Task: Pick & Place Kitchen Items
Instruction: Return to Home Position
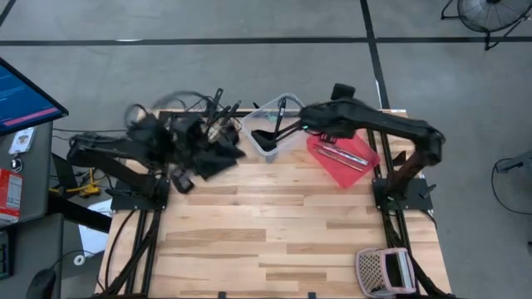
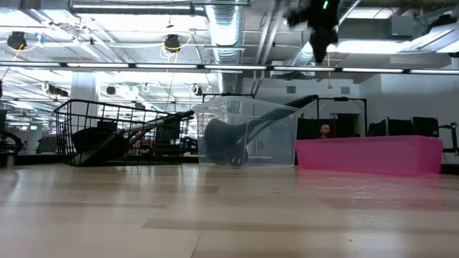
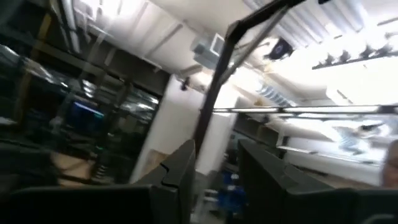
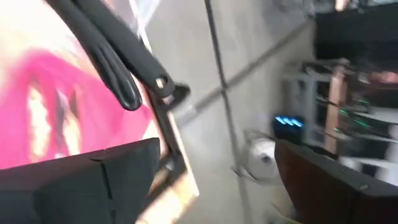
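Observation:
My left gripper [image 1: 214, 134] hangs over the black wire basket [image 2: 122, 132] at the table's far left, part open and empty; utensils lie in the basket. A black ladle [image 2: 229, 140] leans in the clear tub [image 1: 270, 124], its handle [image 2: 301, 102] sticking out over the rim. My right gripper [image 4: 214, 168] is open and holds nothing. It hangs above that handle, between the tub and the red tray [image 1: 366, 170]. Thin silver pieces [image 1: 341, 155] lie in the tray. My left gripper has nothing between its two fingers.
A pinkish-white perforated box [image 1: 384, 270] sits at the table's near right corner. Bare wood [image 1: 266, 224] spreads across the table's middle and near half. A monitor and a cart stand beyond the left edge.

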Motion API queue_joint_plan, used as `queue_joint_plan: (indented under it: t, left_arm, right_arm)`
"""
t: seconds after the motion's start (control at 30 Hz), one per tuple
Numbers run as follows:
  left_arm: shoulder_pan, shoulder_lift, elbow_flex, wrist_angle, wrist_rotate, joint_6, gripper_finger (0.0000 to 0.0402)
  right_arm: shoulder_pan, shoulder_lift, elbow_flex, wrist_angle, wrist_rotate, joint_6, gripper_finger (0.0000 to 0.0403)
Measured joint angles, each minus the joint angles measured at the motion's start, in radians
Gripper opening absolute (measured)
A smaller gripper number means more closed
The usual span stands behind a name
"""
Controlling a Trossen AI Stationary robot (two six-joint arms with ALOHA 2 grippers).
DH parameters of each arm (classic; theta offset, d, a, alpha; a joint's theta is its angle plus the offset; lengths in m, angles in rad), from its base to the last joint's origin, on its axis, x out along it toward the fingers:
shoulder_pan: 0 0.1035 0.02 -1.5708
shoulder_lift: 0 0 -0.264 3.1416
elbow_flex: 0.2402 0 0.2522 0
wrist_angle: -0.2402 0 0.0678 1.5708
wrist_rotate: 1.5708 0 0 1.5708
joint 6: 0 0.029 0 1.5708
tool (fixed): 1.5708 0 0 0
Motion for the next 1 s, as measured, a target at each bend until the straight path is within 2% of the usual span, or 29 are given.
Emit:
queue_joint_plan:
  t: [0.13,0.23,0.33,0.47,0.5,0.57,0.63,0.83,1.0]
  left_arm:
    - [0.048,-0.123,0.0,-0.224,-0.02,0.125,0.0083]
    - [0.072,-0.224,0.0,-0.467,-0.106,0.251,0.0048]
    - [0.073,-0.299,0.0,-0.621,-0.198,0.305,0.0009]
    - [0.049,-0.372,0.0,-0.713,-0.347,0.33,0.0002]
    - [0.036,-0.391,0.0,-0.75,-0.392,0.335,0.0001]
    - [0.014,-0.425,-0.031,-0.771,-0.445,0.348,0.0001]
    - [0.006,-0.465,-0.089,-0.771,-0.455,0.359,0.0001]
    - [0.005,-0.605,-0.325,-0.739,-0.431,0.311,0.0001]
    - [0.006,-0.738,-0.481,-0.665,-0.398,0.265,0.0001]
  right_arm:
    - [0.036,-0.163,0.046,0.091,-0.121,0.0,0.0299]
    - [0.056,-0.308,0.023,0.222,-0.231,0.048,0.0263]
    - [0.076,-0.447,-0.053,0.339,-0.329,0.061,0.0192]
    - [0.126,-0.622,-0.191,0.439,-0.372,0.095,0.0049]
    - [0.139,-0.668,-0.233,0.464,-0.378,0.106,0.0025]
    - [0.165,-0.757,-0.328,0.53,-0.39,0.131,0.0016]
    - [0.195,-0.849,-0.431,0.619,-0.411,0.143,0.0014]
    - [0.27,-1.16,-0.719,0.886,-0.521,0.128,0.0002]
    - [0.311,-1.368,-0.89,1.066,-0.596,0.101,0.0001]
